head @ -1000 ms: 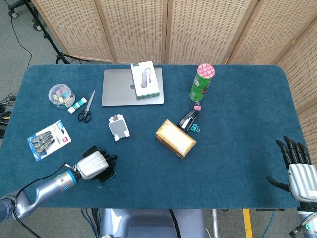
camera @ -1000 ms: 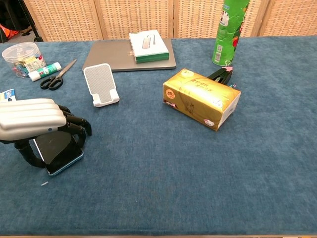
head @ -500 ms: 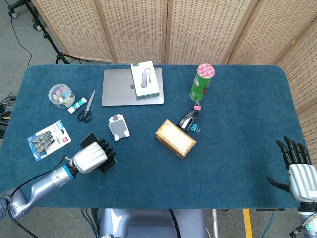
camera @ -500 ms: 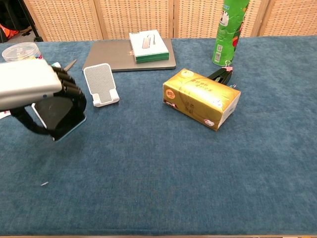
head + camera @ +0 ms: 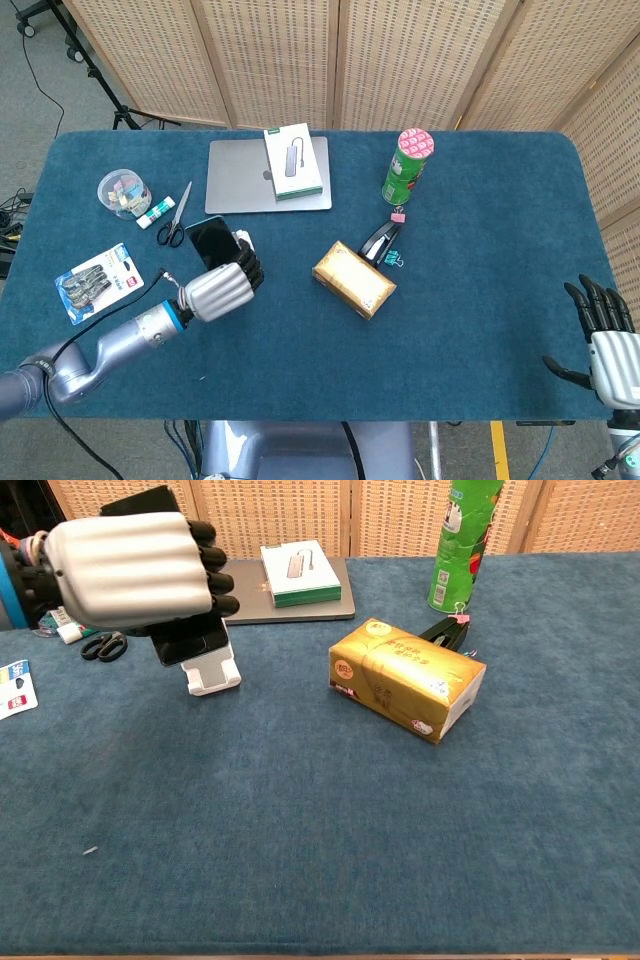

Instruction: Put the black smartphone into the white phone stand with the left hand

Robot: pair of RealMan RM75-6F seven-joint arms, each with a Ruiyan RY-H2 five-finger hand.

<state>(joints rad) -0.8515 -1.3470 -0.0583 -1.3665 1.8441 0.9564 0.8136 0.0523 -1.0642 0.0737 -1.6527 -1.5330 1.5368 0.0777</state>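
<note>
My left hand (image 5: 222,288) (image 5: 130,565) grips the black smartphone (image 5: 212,242) (image 5: 190,637), lifted off the table and held upright. The phone hangs just above and in front of the white phone stand (image 5: 211,677), most of which is hidden behind the hand; only a corner of the stand (image 5: 245,238) peeks out in the head view. My right hand (image 5: 605,340) hovers at the table's near right corner with its fingers spread and nothing in it.
A gold tissue box (image 5: 354,279) lies right of the stand. Behind are a laptop (image 5: 245,181) with a green-white box (image 5: 292,160), scissors (image 5: 175,216), a clear jar (image 5: 123,192), a green can (image 5: 408,166) and a black stapler (image 5: 379,241).
My left hand has lifted the smartphone off the table and carried it away from me and to the right, up to the phone stand. The right hand has stayed still.
</note>
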